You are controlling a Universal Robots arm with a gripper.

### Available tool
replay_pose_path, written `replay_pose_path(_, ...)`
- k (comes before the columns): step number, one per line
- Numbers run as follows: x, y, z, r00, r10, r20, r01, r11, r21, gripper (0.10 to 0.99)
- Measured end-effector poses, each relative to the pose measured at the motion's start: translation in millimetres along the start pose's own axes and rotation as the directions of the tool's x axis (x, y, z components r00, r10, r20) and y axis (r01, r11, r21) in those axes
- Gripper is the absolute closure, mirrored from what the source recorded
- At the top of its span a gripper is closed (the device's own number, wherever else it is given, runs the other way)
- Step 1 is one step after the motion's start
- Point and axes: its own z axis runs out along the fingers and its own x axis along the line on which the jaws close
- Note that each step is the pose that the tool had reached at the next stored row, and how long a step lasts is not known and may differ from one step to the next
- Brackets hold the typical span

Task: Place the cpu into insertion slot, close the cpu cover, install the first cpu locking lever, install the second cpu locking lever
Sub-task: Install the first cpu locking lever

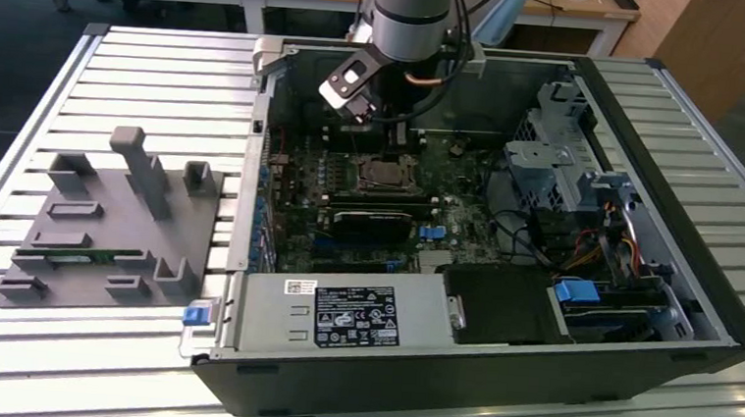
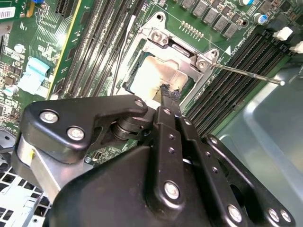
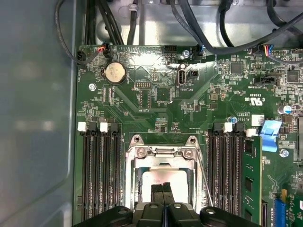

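A thick silver-grey cylindrical arm [image 1: 410, 14] ends in a dark wrist with a pale bracket [image 1: 347, 81] and a looping orange cable [image 1: 421, 78]. The claw [image 2: 166, 97] is matte black, built of rounded linked bars studded with shiny silver screws [image 2: 171, 190].

arm [image 1: 406, 14]: reaching down into open computer case [image 1: 682, 289]
gripper [image 1: 384, 139]: low over motherboard, just above insertion slot [image 1: 382, 175]
grey fixture [image 1: 115, 230]: on slatted table [image 1: 40, 77], beside case, exterior view's left
power supply [image 1: 338, 314]: near corner of case
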Motion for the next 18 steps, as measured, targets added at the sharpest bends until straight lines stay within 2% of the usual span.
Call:
replay_pose_path(7,0.1,0.1,-5.2,1.0000,0.000,0.0000,0.000,1.0000,0.000,0.980)
replay_pose_path(18,0.3,0.6,-21.6,1.0000,0.000,0.0000,0.000,1.0000,-0.002,0.980)
